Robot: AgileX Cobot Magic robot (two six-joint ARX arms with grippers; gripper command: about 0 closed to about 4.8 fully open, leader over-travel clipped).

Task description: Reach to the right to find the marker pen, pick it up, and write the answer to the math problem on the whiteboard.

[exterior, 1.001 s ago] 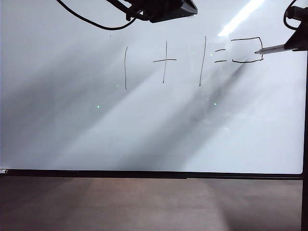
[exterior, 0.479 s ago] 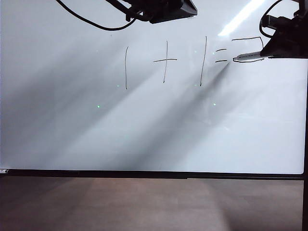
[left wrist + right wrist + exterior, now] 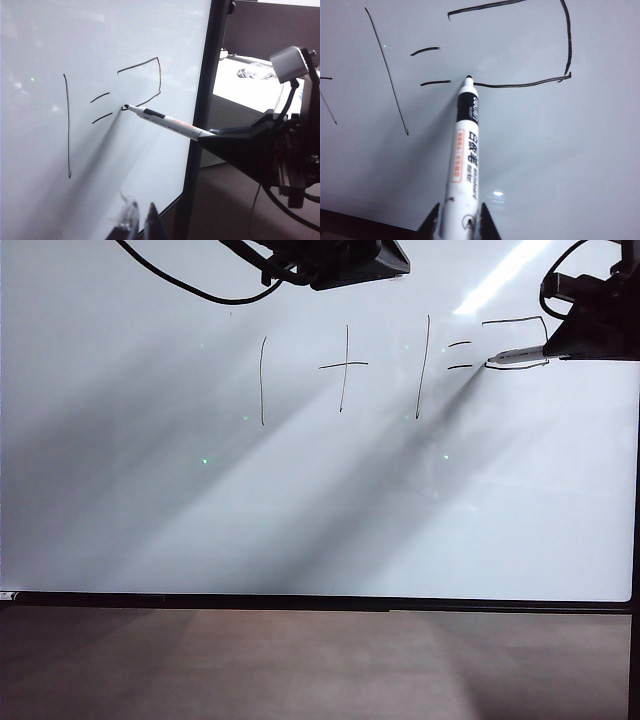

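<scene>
The whiteboard [image 3: 300, 520] [image 3: 40, 50] [image 3: 545, 150] fills the views. The math problem [image 3: 343, 365] [image 3: 67, 125] [image 3: 425, 50] reads one plus one equals. Right of the dashes stands part of the answer [image 3: 512, 320] [image 3: 140, 65] [image 3: 520, 84]: a top line, a right side and a lower line running back left. My right gripper [image 3: 556, 353] [image 3: 212, 136] [image 3: 460, 212] is shut on the marker pen [image 3: 520, 356] [image 3: 170, 122] [image 3: 465, 160]. The pen's dark tip touches the left end of that lower line. My left gripper [image 3: 141, 212] hangs shut and empty near the board's edge.
The board's thin black frame [image 3: 300, 602] [image 3: 205, 100] runs along its bottom and right side, with a brown surface [image 3: 300, 670] below. My left arm [image 3: 340, 260] and a black cable [image 3: 190, 285] hang at the top. A cluttered white table [image 3: 250, 75] lies beyond the board.
My right gripper has carried the marker pen leftward, from the right end of the answer's lower line to its left end beside the equals dashes. The left arm has stayed still.
</scene>
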